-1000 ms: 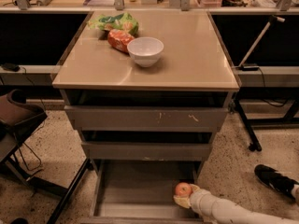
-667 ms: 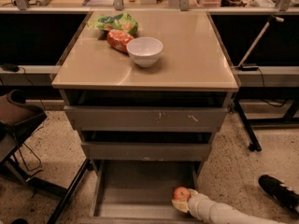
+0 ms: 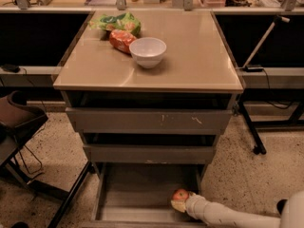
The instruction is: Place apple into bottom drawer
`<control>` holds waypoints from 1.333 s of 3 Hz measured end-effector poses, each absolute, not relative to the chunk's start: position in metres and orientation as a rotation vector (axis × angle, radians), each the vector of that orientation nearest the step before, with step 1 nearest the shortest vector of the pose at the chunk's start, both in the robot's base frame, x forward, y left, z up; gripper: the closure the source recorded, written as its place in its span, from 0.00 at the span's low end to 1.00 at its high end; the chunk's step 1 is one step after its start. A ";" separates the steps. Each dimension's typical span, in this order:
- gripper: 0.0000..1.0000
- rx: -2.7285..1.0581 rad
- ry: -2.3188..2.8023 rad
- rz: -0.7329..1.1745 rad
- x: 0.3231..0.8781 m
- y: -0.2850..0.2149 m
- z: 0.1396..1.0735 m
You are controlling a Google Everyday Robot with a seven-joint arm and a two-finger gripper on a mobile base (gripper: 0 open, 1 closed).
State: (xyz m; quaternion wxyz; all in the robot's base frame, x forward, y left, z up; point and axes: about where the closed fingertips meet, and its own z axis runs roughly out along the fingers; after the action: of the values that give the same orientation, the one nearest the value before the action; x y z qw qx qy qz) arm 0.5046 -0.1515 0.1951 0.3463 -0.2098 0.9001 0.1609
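Observation:
The red apple with a yellowish patch is low inside the open bottom drawer, at its front right, on or just above the flat grey floor. My gripper reaches in from the lower right on a white arm and sits right at the apple, with a pale part just below the fruit. The gripper's front is hidden behind the apple.
Two upper grey drawers with scuffed fronts are slightly open above. On the tan cabinet top stand a white bowl, a red-orange snack bag and a green bag. A chair stands at left, a stand leg at right.
My arm and the apple have shifted a little left and lower into the bottom drawer. The shoe seen at the right earlier has moved out of view.

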 end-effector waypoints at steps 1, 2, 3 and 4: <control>1.00 -0.493 2.374 0.408 0.525 -0.145 0.145; 1.00 -0.468 2.384 0.405 0.530 -0.140 0.106; 0.82 -0.468 2.384 0.405 0.530 -0.139 0.108; 0.59 -0.468 2.384 0.405 0.530 -0.139 0.108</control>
State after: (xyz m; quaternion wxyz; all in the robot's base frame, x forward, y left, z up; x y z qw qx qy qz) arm 0.5296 -0.1394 0.1080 0.3329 -0.1792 0.9127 0.1551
